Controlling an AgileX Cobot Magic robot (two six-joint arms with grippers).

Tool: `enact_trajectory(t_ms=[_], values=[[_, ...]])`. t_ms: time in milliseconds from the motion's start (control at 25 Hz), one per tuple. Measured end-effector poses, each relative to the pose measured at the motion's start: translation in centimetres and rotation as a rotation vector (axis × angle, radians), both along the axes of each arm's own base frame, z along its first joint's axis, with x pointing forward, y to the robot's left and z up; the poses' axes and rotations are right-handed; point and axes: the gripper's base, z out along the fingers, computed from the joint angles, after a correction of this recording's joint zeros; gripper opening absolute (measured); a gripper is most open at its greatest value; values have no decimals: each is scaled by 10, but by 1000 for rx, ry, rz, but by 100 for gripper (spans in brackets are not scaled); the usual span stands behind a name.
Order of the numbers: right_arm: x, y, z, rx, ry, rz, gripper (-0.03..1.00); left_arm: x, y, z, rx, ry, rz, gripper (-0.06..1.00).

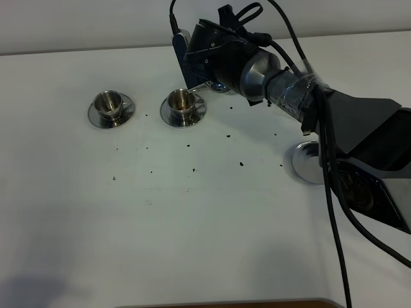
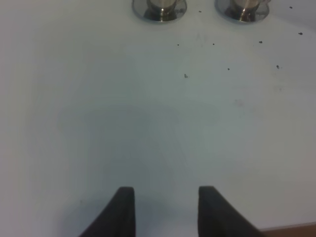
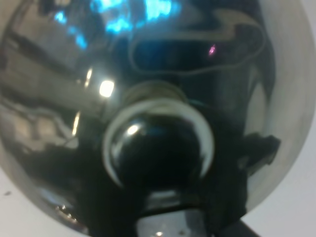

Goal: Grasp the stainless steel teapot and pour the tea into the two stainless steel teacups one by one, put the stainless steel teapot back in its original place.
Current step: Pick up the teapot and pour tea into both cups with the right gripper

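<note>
My right gripper [image 1: 209,69] reaches across to the back middle of the table, shut on the stainless steel teapot [image 1: 222,86], which the gripper mostly hides. The pot leans toward the right-hand teacup [image 1: 182,102], its thin spout [image 1: 200,85] just above the rim. The other teacup [image 1: 110,104] stands on its saucer further left. The right wrist view is filled by the teapot's domed lid [image 3: 49,98] and its knob [image 3: 158,143]. The original place, a round steel disc [image 1: 306,162], lies bare under the right arm. My left gripper [image 2: 165,212] hangs open over bare table, with both saucers [image 2: 159,9] [image 2: 242,10] far ahead.
Small dark specks [image 1: 241,163] are scattered over the white table [image 1: 160,224] between the cups and the disc. The right arm's black cables [image 1: 334,212] hang over the right side. A wooden edge [image 1: 257,303] runs along the front.
</note>
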Motion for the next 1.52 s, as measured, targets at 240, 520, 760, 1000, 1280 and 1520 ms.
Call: enact_trajectory(t_ms=[240, 520, 760, 1000, 1280, 1520], values=[[0, 5, 2, -14, -30, 55, 19, 0, 0, 0, 0, 0, 0, 37], [1, 5, 4, -39, -46, 65, 19, 0, 0, 0, 0, 0, 0, 37], [2, 4, 5, -64, -61, 76, 19, 0, 0, 0, 0, 0, 0, 37], [3, 4, 7, -108, -70, 102, 19, 0, 0, 0, 0, 0, 0, 37], [3, 3, 8, -127, -83, 110, 19, 0, 0, 0, 0, 0, 0, 37], [4, 4, 9, -133, -94, 117, 19, 0, 0, 0, 0, 0, 0, 37]])
